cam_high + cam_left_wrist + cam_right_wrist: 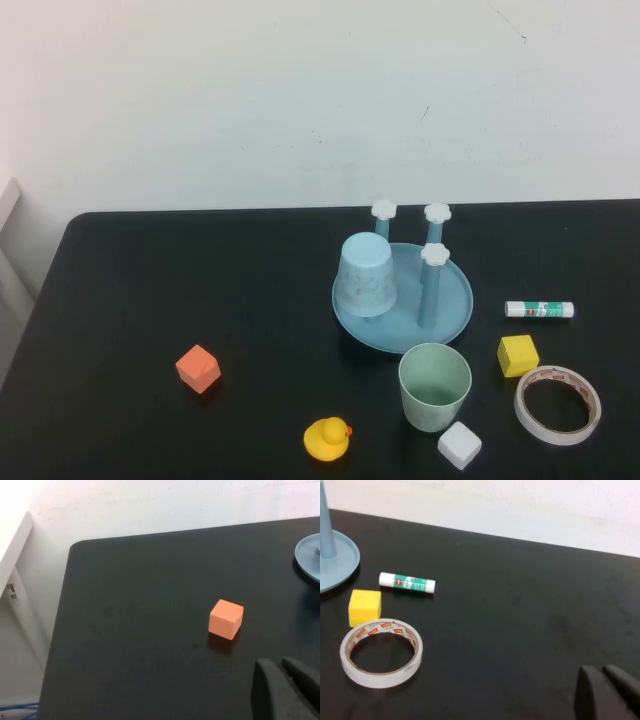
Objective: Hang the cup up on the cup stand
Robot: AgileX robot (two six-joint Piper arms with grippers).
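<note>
Wrist views: left gripper (286, 690) shut, empty, parked over the table's left side near an orange block (226, 619); right gripper (607, 692) likewise shut, right side. Mint cup (434, 386) upright near the front edge, just before the cup stand (455, 300), untouched, mouth up, needing a flip.

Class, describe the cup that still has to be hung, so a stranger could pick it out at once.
Find the round blue cup stand near the table's middle. Just in front of it, towards the robot, stands the cup, upright and open-mouthed. It is plain mint green, unlike the speckled light blue cup upside down on the stand.
</note>
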